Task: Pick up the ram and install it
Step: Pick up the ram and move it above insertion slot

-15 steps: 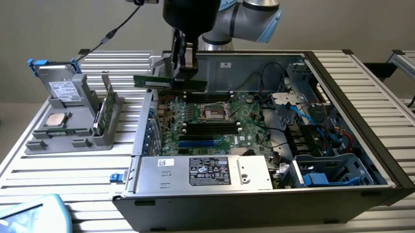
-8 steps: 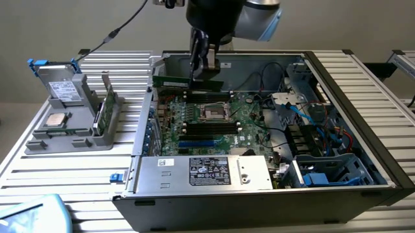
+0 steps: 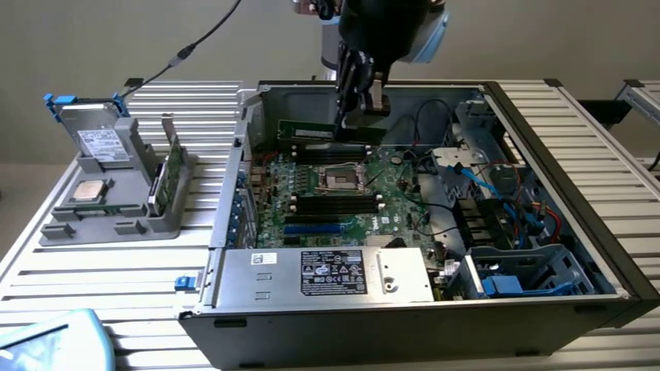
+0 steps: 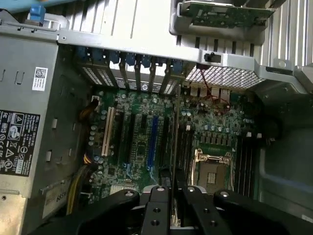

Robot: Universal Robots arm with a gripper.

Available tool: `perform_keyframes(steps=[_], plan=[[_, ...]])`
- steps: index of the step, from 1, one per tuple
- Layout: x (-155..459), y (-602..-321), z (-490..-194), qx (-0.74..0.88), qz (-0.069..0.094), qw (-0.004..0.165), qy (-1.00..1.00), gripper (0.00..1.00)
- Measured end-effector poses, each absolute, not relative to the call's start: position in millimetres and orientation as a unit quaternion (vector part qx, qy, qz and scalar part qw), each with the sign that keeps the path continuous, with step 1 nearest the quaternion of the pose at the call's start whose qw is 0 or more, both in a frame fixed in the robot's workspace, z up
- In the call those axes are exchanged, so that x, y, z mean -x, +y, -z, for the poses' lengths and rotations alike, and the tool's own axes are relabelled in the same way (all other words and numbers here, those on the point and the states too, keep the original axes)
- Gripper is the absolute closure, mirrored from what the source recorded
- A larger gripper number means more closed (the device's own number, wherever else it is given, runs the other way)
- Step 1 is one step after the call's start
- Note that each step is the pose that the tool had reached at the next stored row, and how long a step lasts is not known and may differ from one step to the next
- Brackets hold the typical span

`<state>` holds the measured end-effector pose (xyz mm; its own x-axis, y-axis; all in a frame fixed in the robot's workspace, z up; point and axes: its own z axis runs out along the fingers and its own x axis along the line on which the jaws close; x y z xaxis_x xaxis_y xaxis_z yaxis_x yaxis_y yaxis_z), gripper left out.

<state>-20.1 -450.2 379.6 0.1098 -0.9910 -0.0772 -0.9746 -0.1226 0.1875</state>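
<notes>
While the gripper (image 3: 358,116) pinches narrow on the ram (image 3: 312,131), pickup looks done. Stick hangs high over the memory slots (image 3: 328,152), upper centre of the exterior view; seating unconfirmed.

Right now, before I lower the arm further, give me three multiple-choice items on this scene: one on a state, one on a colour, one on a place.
1. How is the computer case?
A. Shut by a panel. B. Open, boards exposed. C. Upside down.
2. What colour is the holder beside it?
A. Red. B. Yellow. C. Grey.
3. Where is the ram?
A. In the holder. B. Outside the case. C. In the gripper, above the motherboard.

Answers: 1 B, the motherboard lies in plain sight inside; 2 C, its body is plain grey; 3 C, the gripper is shut on the green stick over the board.
</notes>
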Motion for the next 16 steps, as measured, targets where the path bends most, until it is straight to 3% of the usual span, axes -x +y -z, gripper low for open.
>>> perform_keyframes(steps=[8,16], plan=[[14.3,-435.2,-370.0,-0.744,0.086,0.042,-0.661,0.86],[12.4,-428.5,-365.9,-0.744,0.069,0.047,-0.663,0.86]])
